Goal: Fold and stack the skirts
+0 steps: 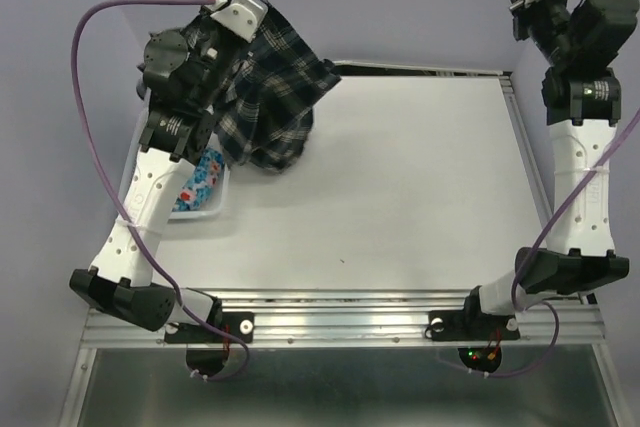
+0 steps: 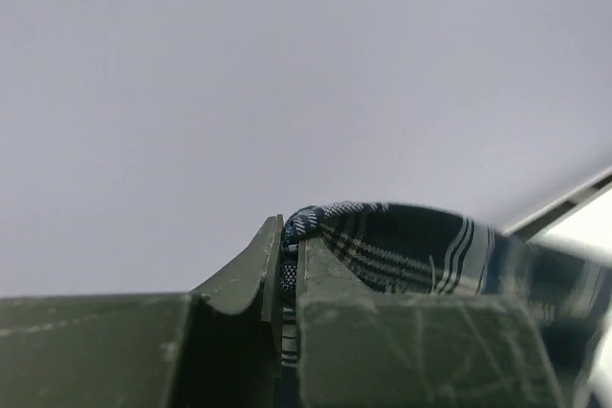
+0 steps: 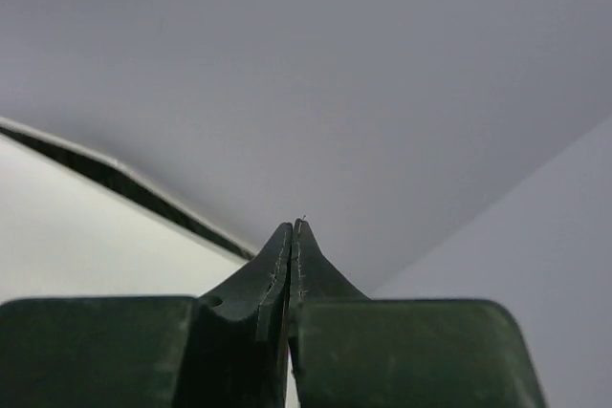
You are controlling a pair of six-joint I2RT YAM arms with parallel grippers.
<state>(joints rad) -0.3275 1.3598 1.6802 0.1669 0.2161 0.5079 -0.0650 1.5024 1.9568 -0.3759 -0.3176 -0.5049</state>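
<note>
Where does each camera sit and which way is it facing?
Top external: above and behind the robot, looking down on the table; left arm and right arm show.
Left wrist: held high, facing the wall; left gripper shut on the plaid skirt.
Right wrist: facing the wall and table edge; right gripper shut, empty.
Shared: the plaid skirt, in top and left wrist.

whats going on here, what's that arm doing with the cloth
The left gripper is shut on an edge of the plaid skirt and holds it up over the far left corner of the table, with the cloth hanging down in a bunch. The floral skirt lies in the white basket at the table's left edge, partly hidden under the left arm. The right gripper is shut, holds nothing and is raised at the far right. Nothing is folded or stacked yet.
</note>
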